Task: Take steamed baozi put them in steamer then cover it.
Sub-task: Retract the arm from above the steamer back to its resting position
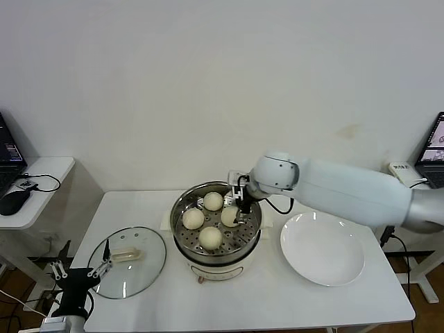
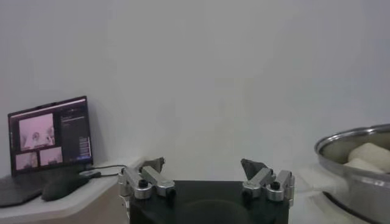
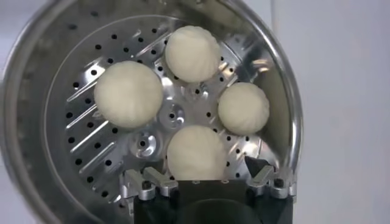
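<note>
On the perforated steel tray of the shiny round steamer [image 1: 217, 223], four smooth cream-white steamed baozi [image 3: 128, 94] sit in a ring, dull against the bright metal. Right gripper [image 1: 240, 208] hangs over the pot's far-right rim, its fingers spread wide around the nearest bun, whose lower edge the wrist housing cuts off. Clear glass cover [image 1: 127, 261] lies flat on the white table [image 1: 277, 305] left of the pot. Left gripper [image 1: 78, 271] waits wide open by the table's near-left edge. Glossy white plate [image 1: 323, 250] sits right.
</note>
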Available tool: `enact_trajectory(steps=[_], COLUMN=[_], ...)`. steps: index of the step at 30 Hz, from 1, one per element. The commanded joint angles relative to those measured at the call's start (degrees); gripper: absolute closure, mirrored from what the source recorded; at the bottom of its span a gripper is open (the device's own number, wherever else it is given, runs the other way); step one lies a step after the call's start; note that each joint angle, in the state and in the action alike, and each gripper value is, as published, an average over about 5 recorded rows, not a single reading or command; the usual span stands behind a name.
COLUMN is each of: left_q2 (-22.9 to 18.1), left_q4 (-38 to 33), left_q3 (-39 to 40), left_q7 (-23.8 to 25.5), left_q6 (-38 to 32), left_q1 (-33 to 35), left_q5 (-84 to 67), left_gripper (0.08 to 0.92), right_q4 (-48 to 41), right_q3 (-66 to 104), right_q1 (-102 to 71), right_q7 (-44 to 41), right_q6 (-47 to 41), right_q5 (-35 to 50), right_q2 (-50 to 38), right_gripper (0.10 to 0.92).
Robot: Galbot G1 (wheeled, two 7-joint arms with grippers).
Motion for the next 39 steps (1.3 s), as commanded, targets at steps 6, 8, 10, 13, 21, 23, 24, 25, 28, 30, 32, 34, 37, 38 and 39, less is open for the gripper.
enact_trajectory(steps=[6,8,10,13,21,23,24,25,28,30,32,34,37,38,39], left_q2=[3.93,4.17,4.13,3.98,4.48,4.66,4.7,4.75,4.87,5.05,5.32,5.58,6.1,6.29,6.46], left_q4=[14.29,15.22,16.06,17.26,19.56,20.1,20.43,20.89,22.7,24.08,25.33,26.33,27.59,27.97,28.32], left_q3=[-0.75,-0.4,-0.05,0.29,0.73,1.59,2.05,2.55,4.06,5.02,5.9,6.68,7.75,8.07,8.34], left_q7=[-0.73,-0.79,-1.03,-1.86,-3.46,-3.03,-2.67,-2.25,-1.11,-0.67,-0.28,0.2,0.99,1.19,1.35], left_q6=[-1.65,-2.67,-3.78,-5.55,-8.82,-8.7,-8.59,-8.45,-7.92,-7.6,-7.27,-6.95,-6.45,-6.3,-6.15], left_q1=[-4.64,-4.38,-4.24,-4.19,-4.42,-4.99,-5.38,-5.82,-7.2,-8.21,-9.37,-10.64,-12.75,-13.42,-14.01], left_q5=[30.38,35.67,41.01,49.97,73.77,77.22,78.38,79.48,81.36,81.78,81.87,81.86,81.72,81.66,81.6], left_gripper=[0.177,0.177,0.177,0.177,0.177,0.177,0.177,0.177,0.177,0.177,0.177,0.177,0.177,0.177,0.177], right_q4=[19.21,20.62,21.47,21.58,23.03,23.51,23.66,23.73,23.4,23.0,22.75,22.69,22.6,22.54,22.46], right_q3=[56.25,69.07,79.88,92.85,112.61,115.48,116.9,118.14,121.12,122.34,122.94,123.14,123.13,123.11,123.07], right_q1=[-56.96,-69.25,-79.95,-90.29,-103.67,-105.63,-106.5,-107.22,-108.7,-109.38,-109.87,-110.41,-111.08,-111.21,-111.33], right_q7=[33.18,33.24,32.32,30.48,28.52,28.73,28.84,28.93,29.2,29.32,29.34,29.35,29.34,29.36,29.38], right_q6=[24.24,28.45,32.74,38.97,47.25,47.48,47.46,47.46,47.3,47.38,47.59,47.75,47.93,47.97,48.02], right_q5=[1.12,-1.62,-5.31,-9.72,-10.37,-9.21,-8.68,-8.33,-7.64,-7.58,-7.84,-8.16,-8.45,-8.52,-8.6], right_q2=[-22.93,-20.68,-16.44,-8.1,5.97,7.93,8.78,9.45,10.66,11.06,11.41,11.84,12.56,12.78,13.0], right_gripper=[0.203,0.203,0.203,0.203,0.203,0.203,0.203,0.203,0.203,0.203,0.203,0.202,0.203,0.203,0.203])
